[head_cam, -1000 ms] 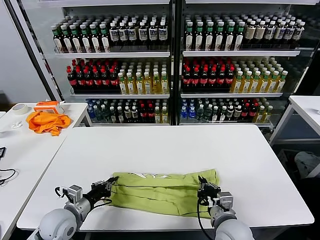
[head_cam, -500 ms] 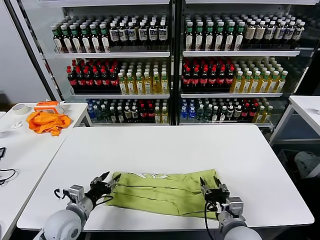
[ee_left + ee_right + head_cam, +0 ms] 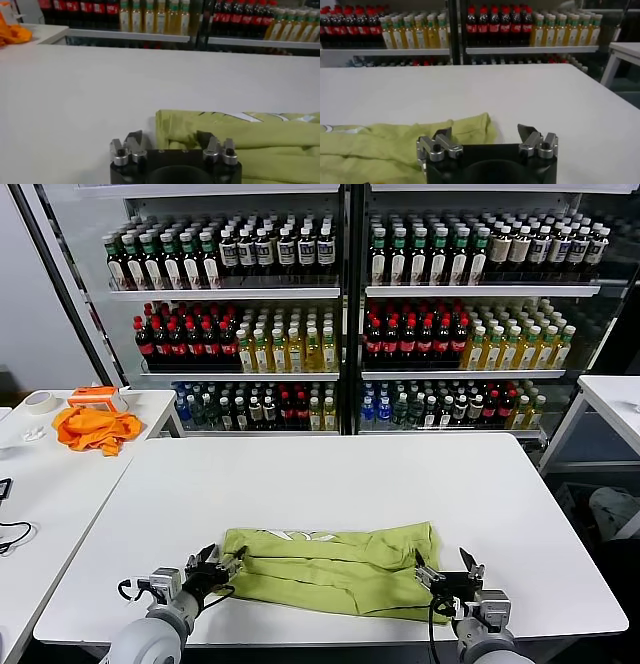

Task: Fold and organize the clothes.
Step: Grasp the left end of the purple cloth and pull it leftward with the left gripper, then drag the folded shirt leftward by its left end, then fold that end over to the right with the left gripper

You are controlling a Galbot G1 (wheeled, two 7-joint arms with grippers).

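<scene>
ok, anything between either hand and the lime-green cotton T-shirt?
Nothing visible. The left hand sits open at the lime-green cotton T-shirt's left end, the right hand open at its right end, only bare white table around.

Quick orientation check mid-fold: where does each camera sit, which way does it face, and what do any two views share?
Head view: on the robot's head, looking forward and down at the white table; left pincer and right pincer both open at the T-shirt's ends.
Left wrist view: behind the left pincer, facing the T-shirt and bottle shelves.
Right wrist view: behind the right pincer, facing the T-shirt.
Shared: all three show the T-shirt.
</scene>
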